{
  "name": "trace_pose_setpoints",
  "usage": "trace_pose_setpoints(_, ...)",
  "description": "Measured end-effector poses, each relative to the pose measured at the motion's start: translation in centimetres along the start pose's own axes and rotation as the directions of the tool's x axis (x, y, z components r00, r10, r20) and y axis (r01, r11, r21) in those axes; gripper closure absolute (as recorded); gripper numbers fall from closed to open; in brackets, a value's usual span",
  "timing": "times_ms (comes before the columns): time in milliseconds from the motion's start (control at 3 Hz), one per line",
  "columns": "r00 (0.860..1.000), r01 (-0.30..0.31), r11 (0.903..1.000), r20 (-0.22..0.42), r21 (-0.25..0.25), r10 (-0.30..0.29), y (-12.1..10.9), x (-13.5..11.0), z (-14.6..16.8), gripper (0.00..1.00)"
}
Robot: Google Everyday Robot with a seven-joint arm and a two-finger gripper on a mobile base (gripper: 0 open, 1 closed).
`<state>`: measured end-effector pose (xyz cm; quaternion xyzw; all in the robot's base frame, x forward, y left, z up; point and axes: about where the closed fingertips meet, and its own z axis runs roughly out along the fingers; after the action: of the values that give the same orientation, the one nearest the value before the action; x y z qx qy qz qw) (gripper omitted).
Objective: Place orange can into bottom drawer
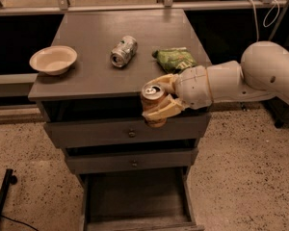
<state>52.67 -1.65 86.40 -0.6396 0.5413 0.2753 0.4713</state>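
Observation:
My gripper [160, 100] is shut on the orange can [151, 102], an orange-brown can with a silver top and pull tab. It holds the can upright in the air just in front of the cabinet's front edge, about level with the cabinet top. The pale fingers [164, 110] wrap the can's right side. The bottom drawer [135, 196] is pulled out open below, a deep flat-bottomed tray, directly under and a little left of the can.
On the cabinet top [86, 76] lie a silver-green can on its side [124, 51], a green chip bag [175, 59] and a cream bowl [53, 59]. Two shallower drawers with round knobs [131, 134] are shut. A black stand foot [2, 196] is at left.

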Motion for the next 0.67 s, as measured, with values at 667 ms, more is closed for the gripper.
trace_pose_setpoints(667, 0.970, 0.031, 0.9989, 0.240, 0.036, -0.039, -0.6, 7.2, 6.2, 1.00)
